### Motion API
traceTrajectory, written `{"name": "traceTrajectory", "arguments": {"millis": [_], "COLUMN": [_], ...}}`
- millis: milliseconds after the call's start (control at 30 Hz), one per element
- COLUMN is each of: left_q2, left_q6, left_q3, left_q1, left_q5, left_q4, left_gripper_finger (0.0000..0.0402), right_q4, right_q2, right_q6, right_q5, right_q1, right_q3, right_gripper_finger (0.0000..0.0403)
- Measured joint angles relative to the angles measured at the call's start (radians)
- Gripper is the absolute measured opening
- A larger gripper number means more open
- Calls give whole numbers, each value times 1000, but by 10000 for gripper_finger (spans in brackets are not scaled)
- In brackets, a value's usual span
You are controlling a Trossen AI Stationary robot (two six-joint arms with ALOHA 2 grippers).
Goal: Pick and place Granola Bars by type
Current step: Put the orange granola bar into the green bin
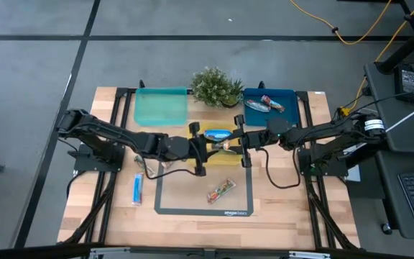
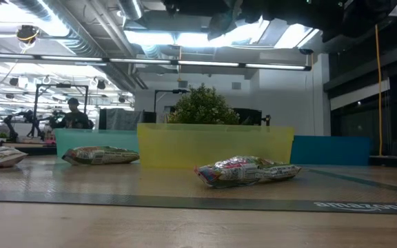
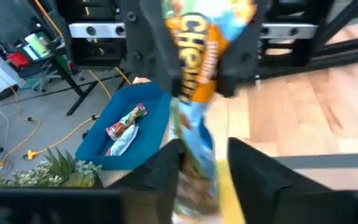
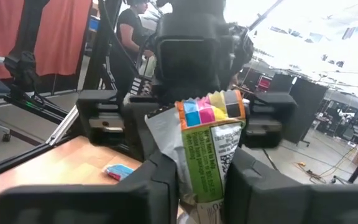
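Over the yellow tray (image 1: 218, 160), right end effector (image 1: 237, 138) gripping blue bar (image 1: 217, 134), left end effector (image 1: 201, 149) parted

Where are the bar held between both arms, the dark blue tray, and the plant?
held bar (image 1: 218, 134), high view, middle of its blue wrapper.
dark blue tray (image 1: 287, 96), high view, bare floor near its right rim.
plant (image 1: 215, 86), high view, centre of its foliage.

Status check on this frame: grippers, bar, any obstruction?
Both grippers meet above yellow tray, mid-handoff. Right gripper shut on blue bar; left gripper at its other end, grip unclear. Nothing in the way.
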Motion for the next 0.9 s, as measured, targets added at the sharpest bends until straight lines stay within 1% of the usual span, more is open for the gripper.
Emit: {"name": "traceTrajectory", "arguments": {"millis": [200, 267, 333, 400, 533, 667, 767, 900], "left_q2": [-82, -102, -114, -116, -95, -54, -17, 33], "left_q6": [-66, -115, -183, -261, -429, -562, -620, -644], "left_q3": [0, 0, 0, 0, 0, 0, 0, 0], "left_q1": [-98, -135, -171, -204, -256, -303, -337, -370], "left_q5": [-109, -120, -122, -123, -131, -176, -220, -253], "left_q4": [-110, -174, -233, -313, -473, -609, -657, -668], "left_gripper_finger": [216, 234, 245, 250, 248, 240, 235, 230], "right_q4": [-41, -85, -145, -219, -405, -559, -641, -726], "right_q2": [-12, -33, -64, -105, -202, -300, -373, -447], "right_q6": [-3, -2, -3, -2, 20, 75, 112, 159], "right_q5": [14, 23, 66, 127, 291, 429, 478, 481], "right_q1": [0, 0, 0, 0, 0, 0, -4, -7], "right_q3": [0, 0, 0, 0, 0, 0, 0, 0], "right_gripper_finger": [79, 79, 79, 79, 79, 80, 80, 80]}}
